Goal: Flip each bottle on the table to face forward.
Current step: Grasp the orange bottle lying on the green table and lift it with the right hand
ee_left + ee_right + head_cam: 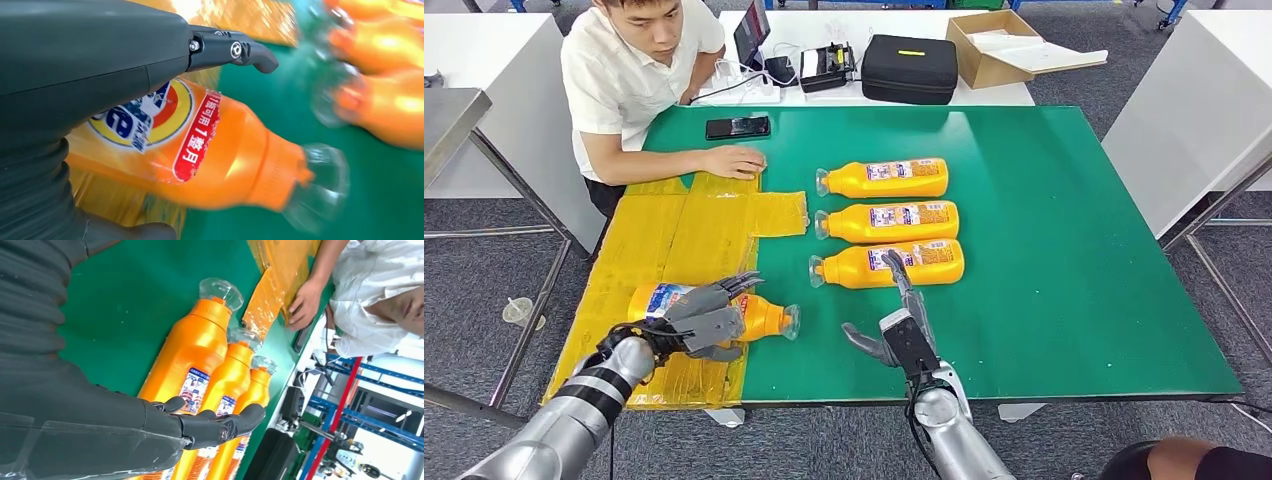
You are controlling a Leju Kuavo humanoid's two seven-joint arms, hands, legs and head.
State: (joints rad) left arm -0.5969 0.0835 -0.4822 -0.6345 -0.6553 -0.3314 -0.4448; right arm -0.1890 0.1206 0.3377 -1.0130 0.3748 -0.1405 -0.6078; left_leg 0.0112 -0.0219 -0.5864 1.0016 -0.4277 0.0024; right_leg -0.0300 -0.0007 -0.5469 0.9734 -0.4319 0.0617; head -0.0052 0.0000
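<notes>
From the head view we see a green surface [1064, 250] with yellow sheeting [674, 240] over its left part. Our left hand [709, 318] lies over a bottle [764, 318] on its side on the sheeting's edge, cap pointing right — fingers draped across its body, not gripping it. Three more bottles [889, 220] lie in a row at the middle, caps to the left. Our right hand [896, 325] rests near the closest of them, fingers spread and holding nothing, one fingertip reaching up to that bottle. A person [639, 70] sits at the far left corner, a hand [736, 160] flat on the surface beside a phone [737, 127].

From the left wrist view, the bottle under our hand shows its front label — clear cap [320, 185] over the green.

From the right wrist view, the three bottles [200, 355] lie side by side just past our open fingers [220, 425].
</notes>
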